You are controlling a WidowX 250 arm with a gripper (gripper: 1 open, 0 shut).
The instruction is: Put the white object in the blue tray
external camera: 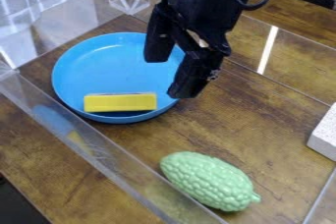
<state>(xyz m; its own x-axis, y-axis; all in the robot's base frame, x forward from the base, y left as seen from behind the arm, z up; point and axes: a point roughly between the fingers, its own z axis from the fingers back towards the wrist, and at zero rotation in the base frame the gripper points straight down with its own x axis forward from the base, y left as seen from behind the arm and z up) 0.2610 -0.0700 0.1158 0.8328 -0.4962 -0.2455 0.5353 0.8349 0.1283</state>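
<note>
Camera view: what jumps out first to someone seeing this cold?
The black gripper dominates, hanging open and empty over the right rim of the blue tray at upper left. A yellow bar lies in the tray's near part. A green bumpy gourd sits at bottom centre, and the white object is cut off at the right edge.
</note>
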